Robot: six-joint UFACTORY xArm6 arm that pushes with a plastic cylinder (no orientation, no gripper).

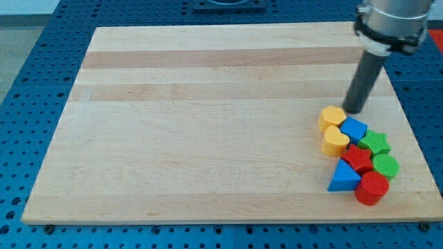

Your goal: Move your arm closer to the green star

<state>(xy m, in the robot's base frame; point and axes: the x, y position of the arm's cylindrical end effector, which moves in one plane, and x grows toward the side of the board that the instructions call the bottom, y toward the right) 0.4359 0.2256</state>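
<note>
The green star (376, 142) lies near the view's right edge of the wooden board (208, 117), in a tight cluster of blocks. My tip (354, 111) rests on the board just above the cluster, up and to the left of the green star, next to the upper yellow block (332, 117). A blue block (354, 129) sits between my tip and the star.
The cluster also holds a second yellow block (336, 141), a red star (357, 158), a green cylinder (385, 167), a blue triangle (343, 177) and a red cylinder (372, 188). The board's right edge (415, 131) is close to the cluster.
</note>
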